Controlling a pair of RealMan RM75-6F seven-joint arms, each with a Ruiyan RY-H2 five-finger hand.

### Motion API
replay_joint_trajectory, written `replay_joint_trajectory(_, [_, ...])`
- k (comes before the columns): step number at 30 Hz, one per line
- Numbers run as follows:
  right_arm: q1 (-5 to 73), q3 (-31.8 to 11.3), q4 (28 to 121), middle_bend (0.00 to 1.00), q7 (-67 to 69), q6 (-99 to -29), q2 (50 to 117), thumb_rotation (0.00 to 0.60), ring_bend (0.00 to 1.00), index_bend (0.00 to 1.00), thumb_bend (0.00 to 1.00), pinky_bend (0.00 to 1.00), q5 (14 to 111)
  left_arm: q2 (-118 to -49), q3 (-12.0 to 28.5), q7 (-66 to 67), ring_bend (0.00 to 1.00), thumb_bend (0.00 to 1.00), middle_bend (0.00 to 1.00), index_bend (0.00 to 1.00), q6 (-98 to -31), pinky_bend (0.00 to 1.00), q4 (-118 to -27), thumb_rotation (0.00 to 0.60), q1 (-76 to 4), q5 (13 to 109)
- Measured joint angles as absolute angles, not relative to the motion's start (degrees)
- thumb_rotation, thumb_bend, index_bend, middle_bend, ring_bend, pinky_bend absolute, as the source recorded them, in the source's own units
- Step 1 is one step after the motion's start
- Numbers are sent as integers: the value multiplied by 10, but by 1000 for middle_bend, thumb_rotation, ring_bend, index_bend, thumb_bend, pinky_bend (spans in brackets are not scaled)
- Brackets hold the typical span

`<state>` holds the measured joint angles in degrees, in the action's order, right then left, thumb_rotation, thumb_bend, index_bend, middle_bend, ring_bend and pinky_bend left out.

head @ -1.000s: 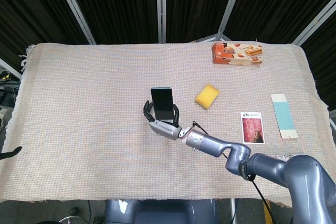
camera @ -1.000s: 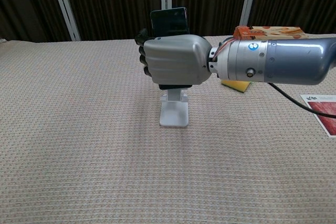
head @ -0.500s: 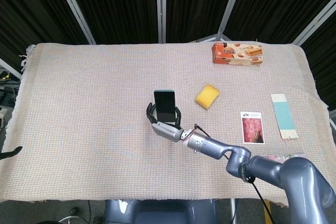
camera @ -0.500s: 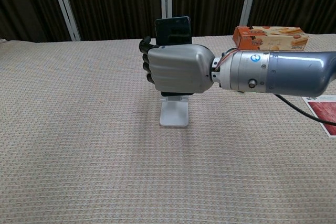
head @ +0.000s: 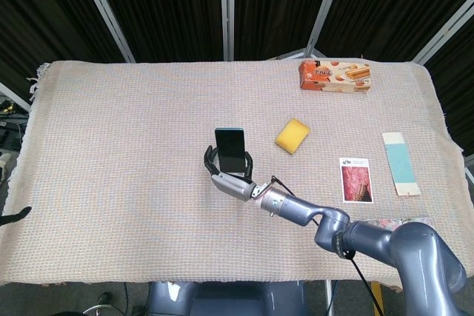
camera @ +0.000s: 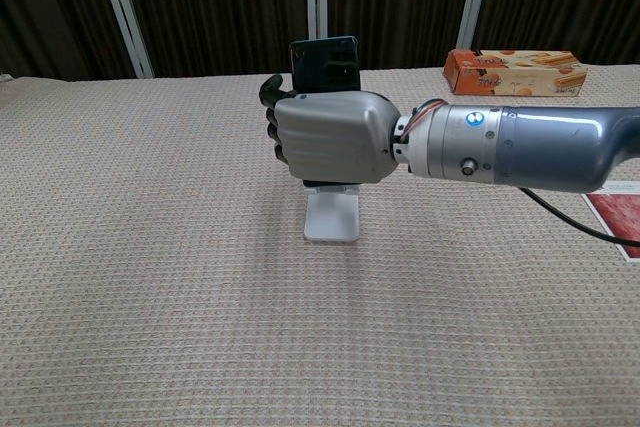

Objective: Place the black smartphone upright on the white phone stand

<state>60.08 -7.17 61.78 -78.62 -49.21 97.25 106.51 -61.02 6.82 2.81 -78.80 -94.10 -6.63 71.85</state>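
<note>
Right hand wrapped around the phone, back of the hand toward the chest camera. Phone held upright, top edge clear above the knuckles; dark fingertips show curling round its left side. In the head view the same hand sits near the middle of the surface, phone standing vertical in it.

Stand: white, base flat on the woven cloth, directly under the hand. Its upper part is hidden behind the hand, so I cannot tell whether the phone's lower edge is already seated on the cradle or hanging just above it.

Progress, as judged: pickup done, phone carried to the stand and oriented upright. Left to do: confirm seating, let go, back the hand off without tipping the phone or nudging the light stand.

Left hand just seen at the left edge of the head view.

Also on the surface: sponge, snack box, card, all well apart from the stand.
</note>
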Motion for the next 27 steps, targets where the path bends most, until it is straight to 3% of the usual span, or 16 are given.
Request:
replay_joint_trajectory(13, [599,-69,615,381,-786,-497,981,600,308,447,137,316,1056,-611,67,33,0,0,0,0,-789,0,-942,600,-67,719])
replay_joint_trajectory(19, [594,-71,614,211,-792,-503,984,600,215,255,131,297,1048,-612,67,33,0,0,0,0,-789,0,-942,600,-67,718])
replay_joint_trajectory(27, [587,-73,620,180,-806,-508,987,600,197,246,131,294,1038,-611,67,32,0,0,0,0,-790,0,-942,600,-67,719])
